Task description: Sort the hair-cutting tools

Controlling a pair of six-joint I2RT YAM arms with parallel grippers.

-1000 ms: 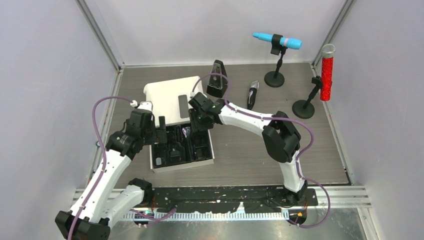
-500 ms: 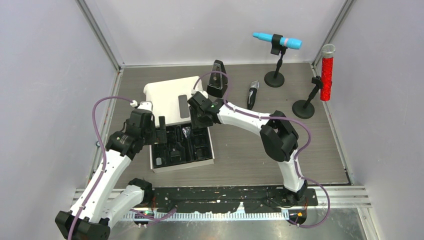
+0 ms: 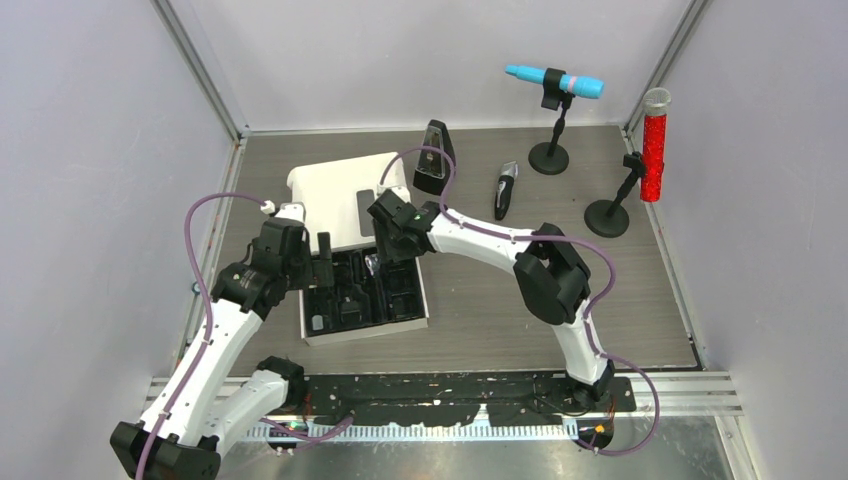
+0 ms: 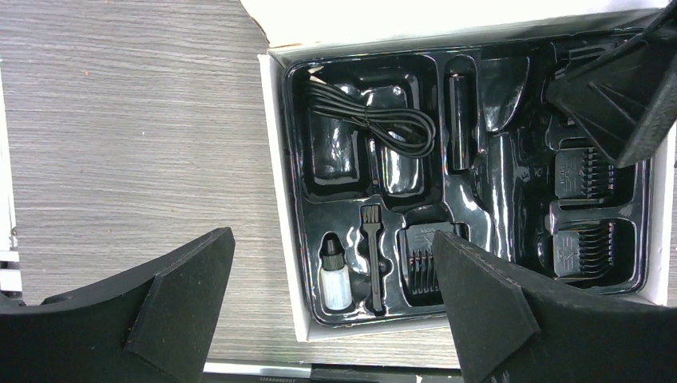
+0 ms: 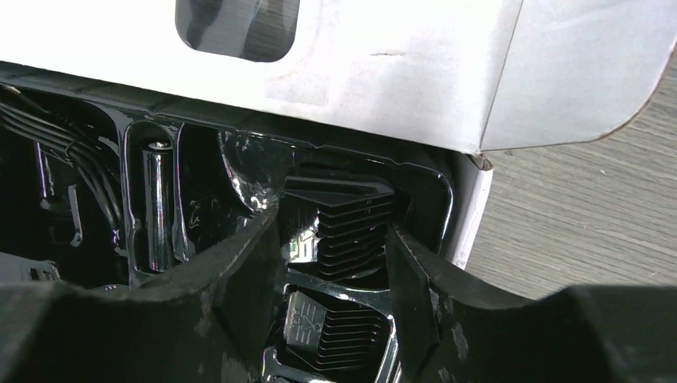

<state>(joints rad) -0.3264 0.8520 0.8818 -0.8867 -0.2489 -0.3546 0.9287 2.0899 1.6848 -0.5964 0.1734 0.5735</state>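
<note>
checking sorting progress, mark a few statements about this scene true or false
The electric clipper sits in the black tray. False: it lies on the table beside the metronome.
The left gripper is open. True.
The coiled cable lies in the tray. True.
The small bottle stands on the table. False: it lies in the tray beside the brush.
The right gripper has its fingers either side of a comb guard. True.

No text can be read; the comb guards bear embossed marks too blurred to decipher.
</note>
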